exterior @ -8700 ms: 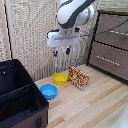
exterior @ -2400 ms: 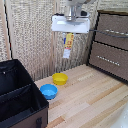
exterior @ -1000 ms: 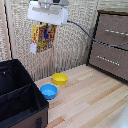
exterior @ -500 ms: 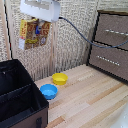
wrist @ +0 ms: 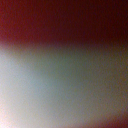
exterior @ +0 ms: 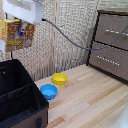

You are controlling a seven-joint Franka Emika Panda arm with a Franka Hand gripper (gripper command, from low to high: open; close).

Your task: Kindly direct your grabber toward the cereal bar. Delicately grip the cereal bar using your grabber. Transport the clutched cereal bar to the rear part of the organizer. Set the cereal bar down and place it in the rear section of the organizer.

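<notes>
In the exterior view my grabber (exterior: 21,31) hangs from its white block head at the upper left of the picture. Its dark-blue fingers are shut on the cereal bar (exterior: 16,34), an orange, red and yellow printed packet that hangs upright in the air. The bar is high above the black organizer (exterior: 15,95), over its far part near the back wall. The organizer's inner dividers show, and its sections look empty. The wrist view is a blur of dark red and pale grey-green, and nothing in it can be made out.
A yellow bowl (exterior: 59,78) and a blue bowl (exterior: 48,91) sit on the light wooden table beside the organizer on the exterior view's right. A brown drawer chest (exterior: 112,45) stands at the right. A grey cable (exterior: 70,40) trails from the arm.
The grabber has carried the cereal bar up off the table and toward the exterior view's left, from beside the bowls to high above the organizer. It kept drifting left over the last second.
</notes>
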